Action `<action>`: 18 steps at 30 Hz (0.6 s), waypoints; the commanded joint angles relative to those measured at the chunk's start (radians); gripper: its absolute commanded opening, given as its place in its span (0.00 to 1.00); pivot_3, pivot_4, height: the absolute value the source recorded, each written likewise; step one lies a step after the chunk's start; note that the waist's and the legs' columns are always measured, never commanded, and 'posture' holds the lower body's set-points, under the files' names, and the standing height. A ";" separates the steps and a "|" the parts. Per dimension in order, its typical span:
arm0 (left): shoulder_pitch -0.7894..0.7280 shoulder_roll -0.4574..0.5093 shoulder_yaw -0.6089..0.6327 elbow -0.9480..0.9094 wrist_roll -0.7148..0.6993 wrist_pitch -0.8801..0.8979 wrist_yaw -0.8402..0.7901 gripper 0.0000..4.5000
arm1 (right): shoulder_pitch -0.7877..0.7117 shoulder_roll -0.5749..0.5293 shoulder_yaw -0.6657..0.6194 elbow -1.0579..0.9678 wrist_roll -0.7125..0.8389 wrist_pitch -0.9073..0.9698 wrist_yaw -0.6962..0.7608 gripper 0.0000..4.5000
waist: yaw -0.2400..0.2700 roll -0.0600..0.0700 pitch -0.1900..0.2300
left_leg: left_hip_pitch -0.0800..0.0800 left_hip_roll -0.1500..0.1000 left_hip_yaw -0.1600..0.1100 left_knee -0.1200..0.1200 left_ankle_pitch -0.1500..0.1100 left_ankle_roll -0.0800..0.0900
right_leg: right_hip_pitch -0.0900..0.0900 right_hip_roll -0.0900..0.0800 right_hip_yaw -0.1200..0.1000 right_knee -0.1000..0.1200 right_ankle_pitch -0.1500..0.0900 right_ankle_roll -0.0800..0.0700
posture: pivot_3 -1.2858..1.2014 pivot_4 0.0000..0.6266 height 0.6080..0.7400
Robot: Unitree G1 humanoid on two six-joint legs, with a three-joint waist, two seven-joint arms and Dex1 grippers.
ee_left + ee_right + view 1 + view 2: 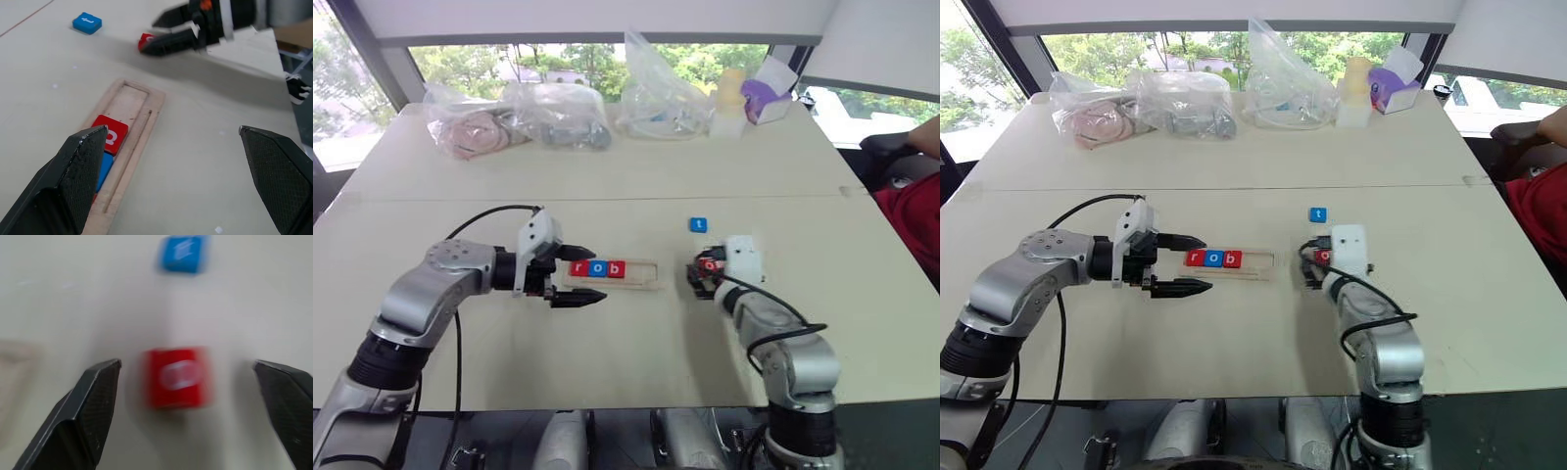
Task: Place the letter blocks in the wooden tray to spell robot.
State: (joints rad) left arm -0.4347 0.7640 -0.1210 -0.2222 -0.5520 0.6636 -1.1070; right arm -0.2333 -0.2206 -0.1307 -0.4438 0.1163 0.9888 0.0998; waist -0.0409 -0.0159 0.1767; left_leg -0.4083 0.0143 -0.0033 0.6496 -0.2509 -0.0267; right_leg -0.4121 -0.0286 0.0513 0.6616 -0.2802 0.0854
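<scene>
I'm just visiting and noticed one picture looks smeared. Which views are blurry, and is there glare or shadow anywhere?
Right wrist view: the red block and blue block are smeared by motion blur. Left wrist view: the tray is sharp, while the right gripper is slightly soft. Left eye view: bright windows behind, and soft arm shadows on the table.

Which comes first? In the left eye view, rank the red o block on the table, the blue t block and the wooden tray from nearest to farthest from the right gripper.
1. Red o block: at the right gripper.
2. Blue t block: farther up the table.
3. Wooden tray: toward the left arm, holding r, o, b.
</scene>
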 commanded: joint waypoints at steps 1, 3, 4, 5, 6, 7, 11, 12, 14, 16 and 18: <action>0.000 0.027 0.034 -0.056 -0.038 0.025 -0.031 1.00 | -0.060 -0.156 -0.066 0.083 0.107 -0.224 0.279 1.00 | -0.003 -0.001 0.000 | 0.000 0.000 0.000 0.000 0.000 0.000 | 0.000 0.000 0.000 0.000 0.000 0.000 | 0.52 0.24 0.96; 0.006 0.043 0.027 -0.069 -0.041 0.031 -0.048 1.00 | -0.065 -0.273 -0.063 0.183 0.176 -0.347 0.518 1.00 | -0.005 -0.001 0.001 | 0.001 0.001 0.000 -0.001 0.000 0.000 | 0.001 0.002 0.000 0.000 0.000 0.001 | 0.52 0.24 0.96; 0.009 0.049 0.026 -0.075 -0.043 0.033 -0.055 1.00 | -0.062 -0.319 -0.055 0.224 0.202 -0.401 0.621 1.00 | -0.004 -0.001 0.001 | 0.002 0.000 0.000 -0.001 -0.001 0.001 | 0.001 0.003 0.000 0.000 0.000 0.001 | 0.52 0.24 0.96; 0.010 0.055 0.025 -0.081 -0.045 0.035 -0.060 1.00 | -0.061 -0.365 -0.044 0.270 0.227 -0.447 0.728 1.00 | -0.004 -0.001 0.001 | 0.002 0.001 0.000 -0.002 -0.001 0.001 | 0.001 0.004 -0.001 0.000 0.000 0.001 | 0.52 0.24 0.96; 0.011 0.061 0.026 -0.087 -0.048 0.038 -0.064 1.00 | -0.065 -0.406 -0.029 0.316 0.241 -0.484 0.817 1.00 | -0.003 -0.001 0.001 | 0.002 0.001 0.000 -0.002 -0.001 0.001 | 0.002 0.005 -0.002 0.000 0.000 0.001 | 0.52 0.24 0.96; 0.013 0.066 0.029 -0.092 -0.050 0.041 -0.067 1.00 | -0.075 -0.438 -0.014 0.366 0.244 -0.520 0.885 1.00 | -0.003 -0.001 0.001 | 0.002 0.001 0.000 -0.002 -0.001 0.002 | 0.001 0.005 -0.002 0.000 0.000 0.000 | 0.52 0.24 0.96; 0.022 0.088 0.043 -0.110 -0.048 0.045 -0.072 1.00 | -0.163 -0.523 0.105 0.552 0.171 -0.669 1.056 1.00 | -0.006 -0.001 0.001 | 0.002 0.002 -0.001 -0.001 -0.001 0.002 | 0.001 0.005 -0.001 0.000 0.000 0.000 | 0.52 0.24 0.96; 0.024 0.090 0.046 -0.112 -0.047 0.046 -0.071 1.00 | -0.180 -0.526 0.120 0.586 0.158 -0.701 1.067 1.00 | -0.006 -0.001 0.001 | 0.002 0.002 0.000 -0.001 -0.001 0.002 | 0.001 0.004 -0.001 0.001 0.000 0.001 | 0.52 0.24 0.96; 0.037 0.093 0.064 -0.128 -0.055 0.056 -0.055 1.00 | -0.234 -0.513 0.142 0.695 0.124 -0.763 1.069 1.00 | -0.004 -0.001 0.002 | 0.002 0.002 0.000 0.000 -0.001 0.002 | 0.002 0.004 -0.001 0.001 0.000 0.001 | 0.52 0.24 0.96; 0.055 0.098 0.081 -0.148 -0.063 0.065 -0.040 1.00 | -0.271 -0.500 0.158 0.783 0.101 -0.811 1.069 1.00 | -0.002 -0.001 0.002 | 0.002 0.002 0.000 0.001 -0.001 0.002 | 0.002 0.003 -0.001 0.001 0.000 0.001 | 0.52 0.24 0.96; 0.074 0.101 0.093 -0.165 -0.069 0.074 -0.024 1.00 | -0.296 -0.481 0.172 0.851 0.089 -0.845 1.078 1.00 | -0.002 -0.001 0.002 | 0.002 0.002 -0.001 0.000 -0.001 0.002 | 0.002 0.003 -0.001 0.001 0.000 0.001 | 0.52 0.24 0.96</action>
State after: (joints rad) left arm -0.3598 0.8537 -0.0621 -0.3533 -0.6020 0.7332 -1.1441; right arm -0.5128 -0.7091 0.0394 0.3768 0.2114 0.1833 1.1683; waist -0.0425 -0.0169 0.1783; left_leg -0.4065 0.0163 -0.0041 0.6499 -0.2518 -0.0251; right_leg -0.4105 -0.0265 0.0506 0.6625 -0.2799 0.0861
